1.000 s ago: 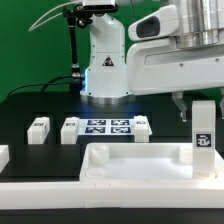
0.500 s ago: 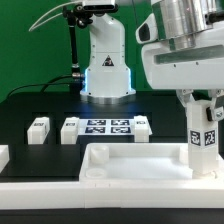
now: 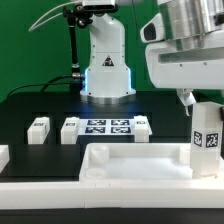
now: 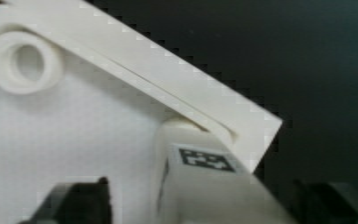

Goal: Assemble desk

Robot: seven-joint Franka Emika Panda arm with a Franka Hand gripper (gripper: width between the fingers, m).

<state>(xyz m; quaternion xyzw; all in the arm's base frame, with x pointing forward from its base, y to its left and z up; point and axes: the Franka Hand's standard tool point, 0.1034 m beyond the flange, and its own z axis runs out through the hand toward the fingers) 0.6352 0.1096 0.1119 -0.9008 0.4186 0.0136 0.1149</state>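
Note:
The desk top (image 3: 135, 160), a wide white rimmed panel, lies at the front of the table. One white leg (image 3: 206, 138) with a black-and-white tag stands upright in its corner at the exterior view's right. My gripper (image 3: 200, 100) hangs directly over that leg, open. In the wrist view the leg (image 4: 208, 170) rises between the dark fingers (image 4: 78, 203), with a gap on each side. That view also shows another round corner socket (image 4: 25, 62) of the desk top (image 4: 87, 130).
Three loose legs (image 3: 38, 127) (image 3: 69, 128) (image 3: 143, 125) lie on the black table around the marker board (image 3: 106, 127). The arm's base (image 3: 105, 65) stands behind them. A white rail (image 3: 50, 195) runs along the front edge. A white piece (image 3: 3, 155) shows at the left edge.
The jaws, which were closed around the upright leg half a second ago, have spread apart and the gripper has shifted slightly sideways. The leg stays standing in the corner.

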